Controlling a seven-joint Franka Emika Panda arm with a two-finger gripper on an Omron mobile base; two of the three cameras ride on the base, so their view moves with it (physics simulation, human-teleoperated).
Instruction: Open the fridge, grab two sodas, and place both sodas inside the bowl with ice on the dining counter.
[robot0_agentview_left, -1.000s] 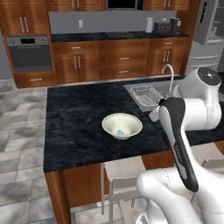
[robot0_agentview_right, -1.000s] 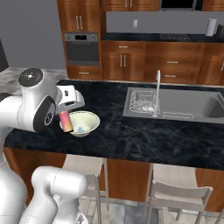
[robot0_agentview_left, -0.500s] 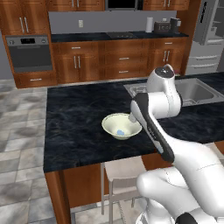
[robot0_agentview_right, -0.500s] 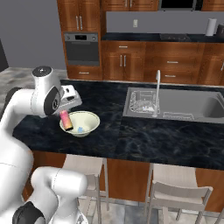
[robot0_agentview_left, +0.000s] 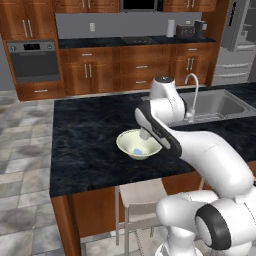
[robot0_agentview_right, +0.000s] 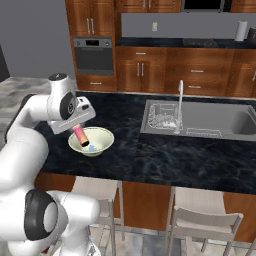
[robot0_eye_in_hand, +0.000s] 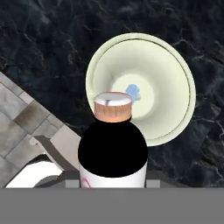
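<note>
My gripper (robot0_agentview_right: 78, 129) is shut on a slim pinkish soda (robot0_agentview_right: 80, 135), tilted down over the near-left rim of the cream-white bowl (robot0_agentview_right: 102, 136). In the hand view the soda (robot0_eye_in_hand: 113, 151) points toward the bowl (robot0_eye_in_hand: 175, 74), and my fingertips show on both sides of it. A small blue ice piece (robot0_eye_in_hand: 132, 92) lies in the bowl's middle. The bowl (robot0_agentview_left: 131, 140) sits on the black speckled dining counter (robot0_agentview_left: 85, 135), with my gripper (robot0_agentview_left: 146, 134) just above its right side. The grey fridge (robot0_agentview_left: 240, 37) stands far back at the right.
A steel sink (robot0_agentview_right: 210, 117) with a faucet (robot0_agentview_right: 179, 102) is set into the counter to the right of the bowl. Stools (robot0_agentview_right: 97, 189) stand under the counter's near edge. Wall cabinets and an oven (robot0_agentview_left: 32, 60) line the back. Tiled floor (robot0_eye_in_hand: 22, 118) lies beyond the counter edge.
The arm has swung in from the side and now reaches over the counter. The soda has shifted slightly, from beside the bowl's rim to over it. The bowl has not moved.
</note>
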